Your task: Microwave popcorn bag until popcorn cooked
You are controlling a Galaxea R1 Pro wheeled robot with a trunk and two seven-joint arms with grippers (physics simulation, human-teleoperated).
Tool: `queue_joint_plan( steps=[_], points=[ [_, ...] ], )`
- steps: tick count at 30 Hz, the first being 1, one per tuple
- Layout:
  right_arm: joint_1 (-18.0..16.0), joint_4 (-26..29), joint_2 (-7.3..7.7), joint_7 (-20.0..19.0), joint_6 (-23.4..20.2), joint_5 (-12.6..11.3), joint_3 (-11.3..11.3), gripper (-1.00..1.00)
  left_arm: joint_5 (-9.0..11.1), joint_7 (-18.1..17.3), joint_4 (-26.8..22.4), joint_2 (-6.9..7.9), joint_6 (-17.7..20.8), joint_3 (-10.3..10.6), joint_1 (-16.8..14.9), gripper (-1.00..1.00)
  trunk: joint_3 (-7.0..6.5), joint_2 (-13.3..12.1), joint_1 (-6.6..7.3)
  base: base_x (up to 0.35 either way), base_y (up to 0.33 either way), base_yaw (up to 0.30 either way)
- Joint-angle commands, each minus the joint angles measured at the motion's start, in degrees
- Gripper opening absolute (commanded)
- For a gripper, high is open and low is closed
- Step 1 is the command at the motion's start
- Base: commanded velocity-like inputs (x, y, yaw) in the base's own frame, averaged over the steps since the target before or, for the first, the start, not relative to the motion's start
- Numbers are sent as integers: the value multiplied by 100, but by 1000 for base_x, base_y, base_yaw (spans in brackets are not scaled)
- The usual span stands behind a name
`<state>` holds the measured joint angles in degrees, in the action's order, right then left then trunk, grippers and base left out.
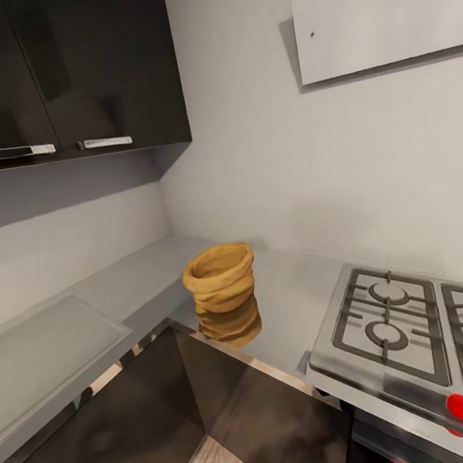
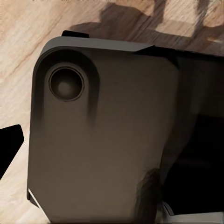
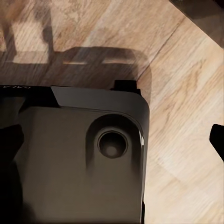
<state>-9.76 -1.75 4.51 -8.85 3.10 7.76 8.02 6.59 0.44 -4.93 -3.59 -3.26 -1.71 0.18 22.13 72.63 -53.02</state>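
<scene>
Upright, popcorn bag (image 1: 220,277) on countertop (image 1: 288,305) corner — beside stove (image 1: 419,329), finger state untellable

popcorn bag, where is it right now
In the head view the popcorn bag stands upright on the countertop in the inner corner, left of the gas hob, below the dark wall cabinets.

Grey countertop (image 1: 131,281) carries the upright popcorn bag (image 1: 220,276).

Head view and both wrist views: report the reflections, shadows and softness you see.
Head view: the glossy countertop mirrors the popcorn bag just beneath it; the dark cabinet fronts carry faint sheen; the render is slightly soft overall. Left wrist view: blurred shadows fall across the wooden floor above the robot's dark base. Right wrist view: similar soft shadows lie on the planks.
</scene>
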Motion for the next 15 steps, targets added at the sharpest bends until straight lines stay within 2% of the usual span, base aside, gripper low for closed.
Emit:
queue_joint_plan(
  steps=[1, 15],
  points=[
    [-8, -19, 4, -12, 36, 59, 50, 100, 44, 7, -8, -2, -8, -13, 1, 100, -13, -38, 22, 0, 0, 0],
    [-8, -19, 16, -12, 55, 66, 49, 100, 42, 9, 1, -2, -13, -12, 2, 100, -265, -600, 330, 0, 0, 0]
  ],
)
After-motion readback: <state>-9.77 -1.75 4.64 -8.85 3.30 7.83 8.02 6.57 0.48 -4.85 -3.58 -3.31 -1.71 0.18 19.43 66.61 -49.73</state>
